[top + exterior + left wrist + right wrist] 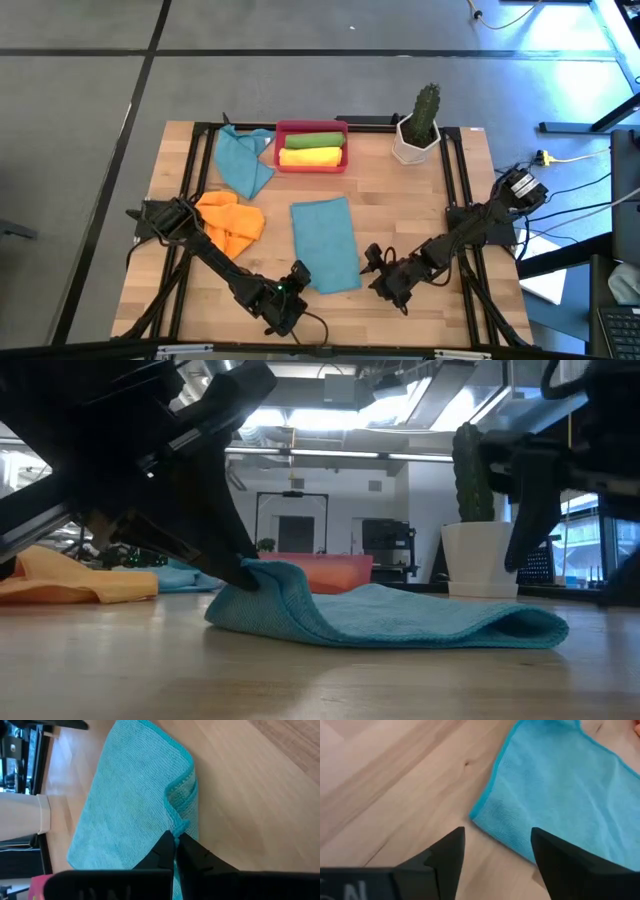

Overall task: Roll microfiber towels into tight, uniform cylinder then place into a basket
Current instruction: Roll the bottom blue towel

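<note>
One ribbed teal towel (135, 795) pinched by left fingers (162, 851).

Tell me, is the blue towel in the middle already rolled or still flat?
Mostly flat. The blue towel lies spread; only its near corner is lifted, pinched by the left gripper.

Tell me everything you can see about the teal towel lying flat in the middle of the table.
The teal towel is a soft, finely ribbed microfiber cloth with a stitched edge, spread as a long rectangle on the wooden table, in front of the red basket. Its near left corner is lifted and pinched by the shut left pincer, with a small fold beside it. The right pincer hovers open at the near right corner, not touching.
</note>
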